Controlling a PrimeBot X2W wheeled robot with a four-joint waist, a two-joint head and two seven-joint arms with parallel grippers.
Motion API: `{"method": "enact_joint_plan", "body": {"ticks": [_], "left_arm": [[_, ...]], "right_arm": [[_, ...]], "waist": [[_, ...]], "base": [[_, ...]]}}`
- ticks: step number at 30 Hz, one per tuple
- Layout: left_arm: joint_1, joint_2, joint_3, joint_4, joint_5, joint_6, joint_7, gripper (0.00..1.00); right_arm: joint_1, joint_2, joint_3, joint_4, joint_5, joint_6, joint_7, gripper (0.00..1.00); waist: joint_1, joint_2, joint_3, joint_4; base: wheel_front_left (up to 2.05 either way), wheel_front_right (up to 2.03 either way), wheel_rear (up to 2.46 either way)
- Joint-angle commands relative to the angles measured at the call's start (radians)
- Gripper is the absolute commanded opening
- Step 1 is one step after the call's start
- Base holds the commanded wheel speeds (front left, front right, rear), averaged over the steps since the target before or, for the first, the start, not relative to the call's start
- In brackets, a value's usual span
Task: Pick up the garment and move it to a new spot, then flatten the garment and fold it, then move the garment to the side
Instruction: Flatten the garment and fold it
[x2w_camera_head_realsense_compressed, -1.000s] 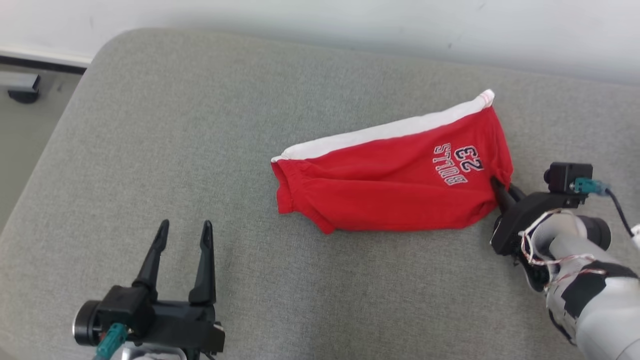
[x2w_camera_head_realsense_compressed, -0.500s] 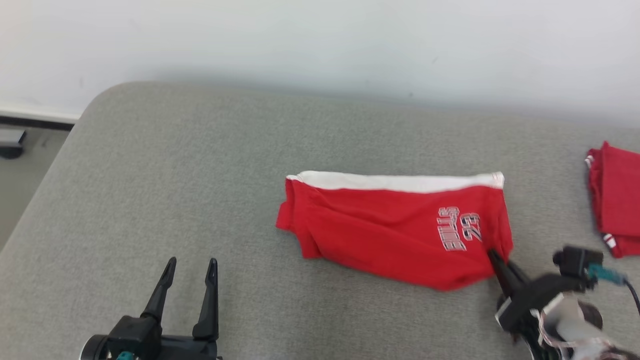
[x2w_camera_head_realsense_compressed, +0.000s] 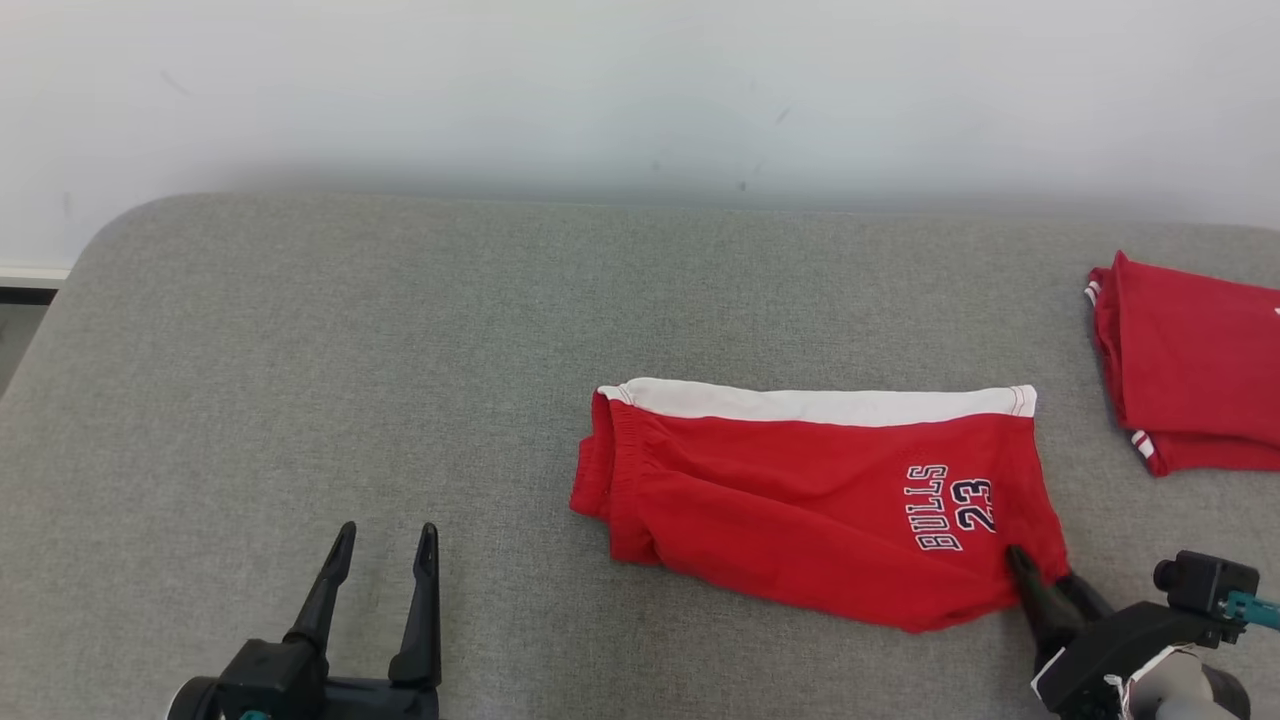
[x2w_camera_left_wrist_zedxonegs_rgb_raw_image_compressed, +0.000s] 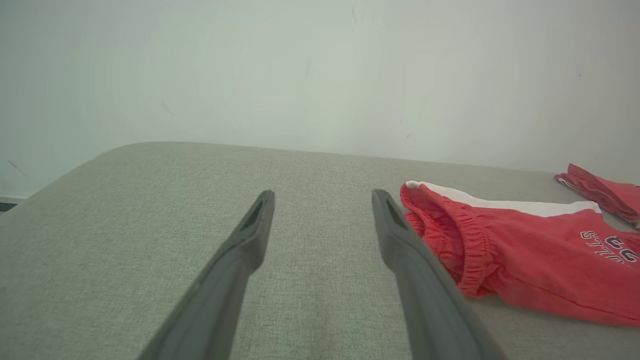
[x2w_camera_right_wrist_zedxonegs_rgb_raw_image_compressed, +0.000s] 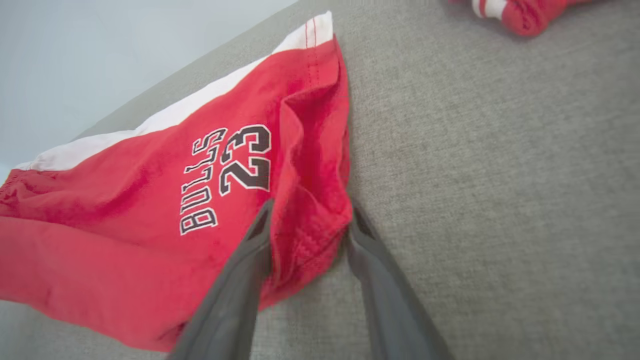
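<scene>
The garment (x2w_camera_head_realsense_compressed: 800, 500) is a pair of red shorts with a white side band and "BULLS 23" print, lying folded lengthwise on the grey cushion (x2w_camera_head_realsense_compressed: 300, 400). My right gripper (x2w_camera_head_realsense_compressed: 1035, 570) is at its near right corner. In the right wrist view the right gripper (x2w_camera_right_wrist_zedxonegs_rgb_raw_image_compressed: 312, 210) has its fingers parted, with the garment (x2w_camera_right_wrist_zedxonegs_rgb_raw_image_compressed: 125, 200) corner bunched between them and touching both. My left gripper (x2w_camera_head_realsense_compressed: 385, 530) stands open and empty, well to the left of the waistband. In the left wrist view the left gripper (x2w_camera_left_wrist_zedxonegs_rgb_raw_image_compressed: 322, 195) points past the garment (x2w_camera_left_wrist_zedxonegs_rgb_raw_image_compressed: 525, 250).
A second red garment (x2w_camera_head_realsense_compressed: 1190, 370) lies folded at the far right of the cushion, also in the left wrist view (x2w_camera_left_wrist_zedxonegs_rgb_raw_image_compressed: 600, 192) and the right wrist view (x2w_camera_right_wrist_zedxonegs_rgb_raw_image_compressed: 520, 12). A pale wall runs behind the cushion. The cushion's rounded left edge (x2w_camera_head_realsense_compressed: 60, 310) drops away.
The head view has shifted, bringing the second red garment into it. My right gripper's fingers have parted around the garment's corner. The left gripper stays open.
</scene>
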Motion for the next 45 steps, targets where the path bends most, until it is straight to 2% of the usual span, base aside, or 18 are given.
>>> {"method": "enact_joint_plan", "body": {"ticks": [1, 6, 10, 20, 27, 28, 29, 30, 37, 45], "left_arm": [[-0.006, -0.004, -0.003, 0.001, -0.009, -0.001, -0.002, 1.00], [-0.006, -0.004, -0.001, -0.002, -0.010, 0.000, -0.002, 1.00], [0.001, -0.005, -0.001, -0.002, -0.015, 0.000, -0.002, 1.00], [-0.015, -0.009, -0.025, 0.017, -0.019, 0.000, -0.002, 1.00], [0.000, -0.010, 0.006, 0.033, 0.002, 0.000, -0.002, 1.00], [0.003, -0.010, 0.011, 0.038, 0.006, 0.000, -0.002, 1.00], [0.004, -0.010, 0.015, 0.041, 0.006, 0.000, -0.002, 1.00], [0.003, -0.010, 0.019, 0.043, 0.008, 0.000, -0.002, 1.00], [0.012, -0.010, 0.047, 0.055, 0.012, 0.000, -0.002, 1.00], [0.041, -0.011, 0.078, 0.058, 0.024, 0.000, -0.002, 1.00]], "right_arm": [[-0.020, -0.002, -0.013, 0.004, -0.030, 0.001, -0.004, 1.00], [-0.068, -0.013, -0.022, 0.020, -0.076, 0.001, 0.001, 1.00], [-0.135, -0.014, -0.018, 0.081, -0.121, 0.001, 0.052, 1.00], [-0.240, 0.049, 0.003, 0.287, -0.163, 0.001, 0.182, 1.00], [-0.222, 0.090, 0.012, 0.328, -0.138, 0.001, 0.224, 1.00], [-0.221, 0.094, 0.015, 0.328, -0.137, 0.001, 0.230, 0.63], [-0.222, 0.098, 0.013, 0.326, -0.130, 0.001, 0.228, 0.16], [-0.224, 0.101, 0.009, 0.325, -0.124, 0.001, 0.222, 0.00], [-0.215, 0.097, -0.008, 0.314, -0.079, 0.001, 0.206, 0.00], [-0.185, 0.017, -0.031, 0.261, -0.030, 0.001, 0.190, 0.00]], "waist": [[0.0000, -0.0001, -0.003, 0.001], [0.0000, -0.0001, -0.007, 0.003], [0.0000, -0.0001, -0.003, 0.008], [0.0000, -0.0001, 0.014, 0.039], [0.0000, -0.0001, 0.015, 0.039], [0.0000, -0.0001, 0.015, 0.037], [0.0000, -0.0001, 0.016, 0.036], [0.0000, -0.0001, 0.016, 0.034], [0.0000, -0.0001, 0.001, 0.025], [0.0000, -0.0001, -0.022, 0.010]], "base": [[0.00, 0.00, 0.00], [0.00, 0.00, 0.00], [0.00, 0.00, 0.00], [0.00, 0.00, 0.00], [0.00, 0.00, 0.00], [0.00, 0.00, 0.00], [0.00, 0.00, 0.00], [0.00, 0.00, 0.00], [0.00, 0.00, 0.00], [0.00, 0.00, 0.00]]}}
